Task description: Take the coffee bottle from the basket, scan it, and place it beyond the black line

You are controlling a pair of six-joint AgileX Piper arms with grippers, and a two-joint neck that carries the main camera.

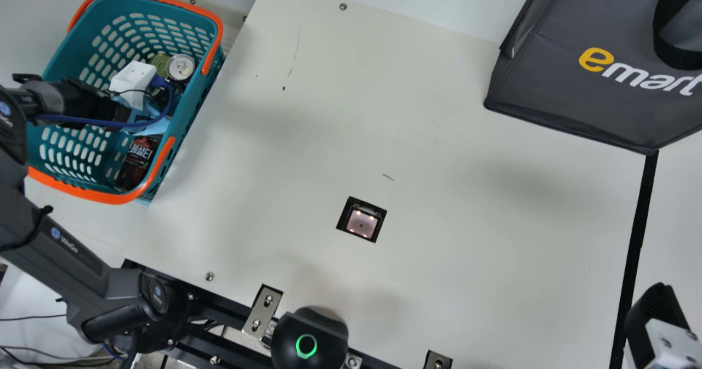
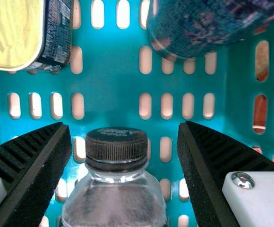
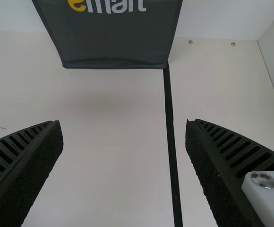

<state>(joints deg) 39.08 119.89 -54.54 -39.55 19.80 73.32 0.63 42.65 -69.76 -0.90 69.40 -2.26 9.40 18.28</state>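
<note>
Coffee bottle [image 2: 113, 198]: inside basket [image 1: 93, 193], dark-capped, lying on its side. Left hand [image 1: 109, 103]: in the basket's opening; fingers apart, bottle between them, a gap visible either side of the cap. Also in basket: silver-topped can [image 1: 180, 67], dark printed pack [image 1: 134, 163]. Scanner [image 1: 362, 223]: set in counter [image 1: 466, 221], well apart from basket, lights on. Black line [image 1: 636, 237]: farther from basket than scanner. Right hand [image 1: 652, 317]: well apart from basket, fingers spread, nothing between them.
</note>
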